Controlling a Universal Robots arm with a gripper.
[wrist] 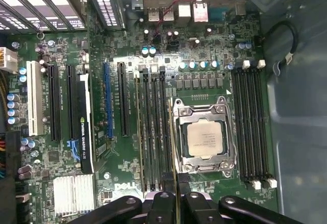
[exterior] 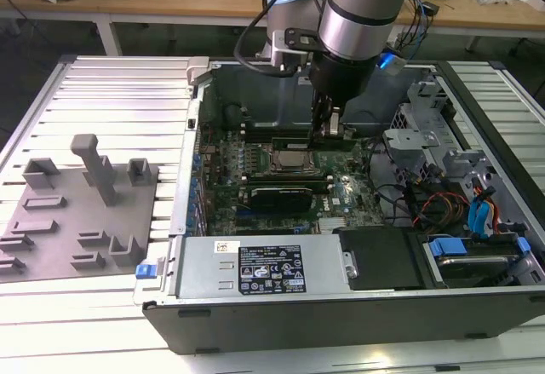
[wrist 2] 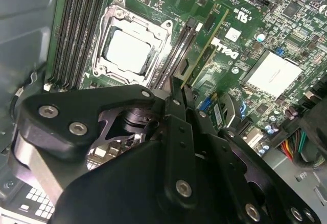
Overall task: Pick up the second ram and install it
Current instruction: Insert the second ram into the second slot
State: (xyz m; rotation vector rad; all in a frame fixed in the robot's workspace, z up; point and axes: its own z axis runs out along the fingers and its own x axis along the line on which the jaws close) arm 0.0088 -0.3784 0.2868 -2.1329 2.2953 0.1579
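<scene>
1. Ram (wrist 2: 204, 43) sits edge-on between the gripper (wrist: 177, 185) fingers, which are closed on about its middle, the green stick running out ahead over the slots (wrist: 153, 132) beside the CPU socket (wrist: 203, 137).
2. Gripper (exterior: 324, 127) is low inside the case (exterior: 341, 306), just above the board, the arm (exterior: 358, 8) plunging straight down.
3. In the first wrist view, the stick reads as a thin line just beside the socket frame; whether it's already in the slot I can't tell.
4. Doing this well, I'd judge: keep the stick parallel to the slot, upright, and press evenly along its length.
</scene>
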